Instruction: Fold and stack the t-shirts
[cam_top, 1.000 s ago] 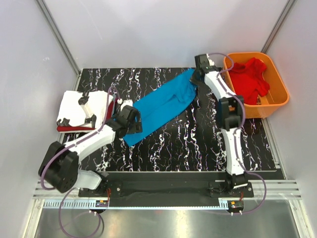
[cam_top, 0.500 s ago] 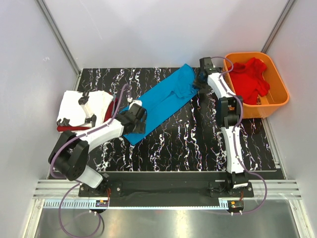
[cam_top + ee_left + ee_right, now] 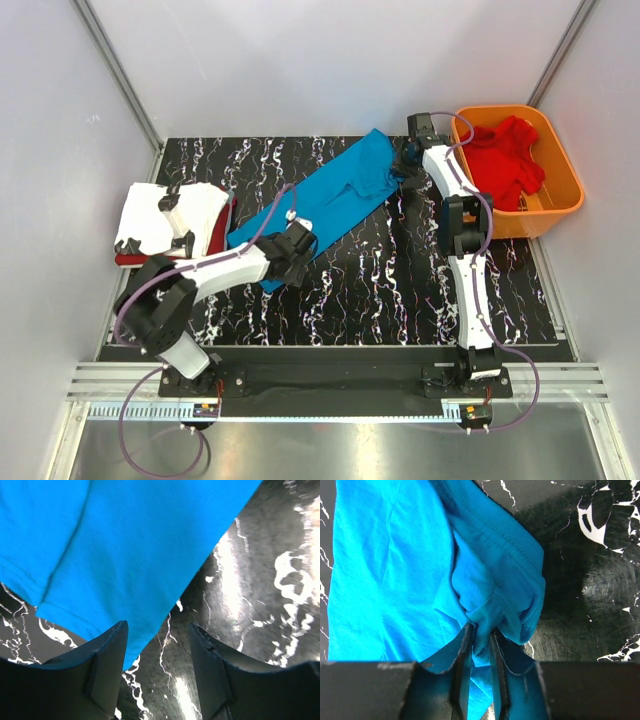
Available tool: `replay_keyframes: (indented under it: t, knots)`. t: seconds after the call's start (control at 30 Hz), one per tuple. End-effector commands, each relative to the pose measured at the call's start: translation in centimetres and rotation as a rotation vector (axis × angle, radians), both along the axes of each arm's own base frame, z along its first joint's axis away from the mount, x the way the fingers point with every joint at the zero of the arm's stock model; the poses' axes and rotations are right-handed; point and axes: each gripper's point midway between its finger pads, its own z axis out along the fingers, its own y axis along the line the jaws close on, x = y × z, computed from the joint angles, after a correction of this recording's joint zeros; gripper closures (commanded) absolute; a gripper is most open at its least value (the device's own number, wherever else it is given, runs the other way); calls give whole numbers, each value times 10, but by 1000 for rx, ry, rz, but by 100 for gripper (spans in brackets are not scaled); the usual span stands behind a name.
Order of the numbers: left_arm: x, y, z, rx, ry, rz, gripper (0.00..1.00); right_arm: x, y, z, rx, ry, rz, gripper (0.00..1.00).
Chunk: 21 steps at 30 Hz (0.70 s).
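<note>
Change: left gripper (image 3: 159, 630) shifted rightward along the near hem of the blue t-shirt (image 3: 330, 200), fingers narrower than a second ago; right gripper (image 3: 481, 630) nudged toward the basket (image 3: 565, 195).
Left fingers: spread apart, gripping nothing, hem corner beside one finger.
Right fingers: pinched on a fold by the collar.
Blue t-shirt: stretched diagonally across the table (image 3: 380, 290), far end near the basket.
Room: open tabletop in front of and right of the shirt.
Stack: white t-shirt (image 3: 150, 215) on dark red t-shirt (image 3: 222, 222), at the table's left edge.
Basket: bright red t-shirt (image 3: 505, 160) inside.
Marks: black shapes on white t-shirt, too small to read.
</note>
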Motion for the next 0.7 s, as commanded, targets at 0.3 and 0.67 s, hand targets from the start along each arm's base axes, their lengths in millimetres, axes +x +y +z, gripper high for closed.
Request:
replay_keyframes:
  t: [0.3,0.67]
  knots:
    - [0,-1,-29,100,103,48,90,7,-2,28,35,-60,19,73]
    - [-64,-120,6,-168,129,-140,100,7,-29,23,21,-40,3,76]
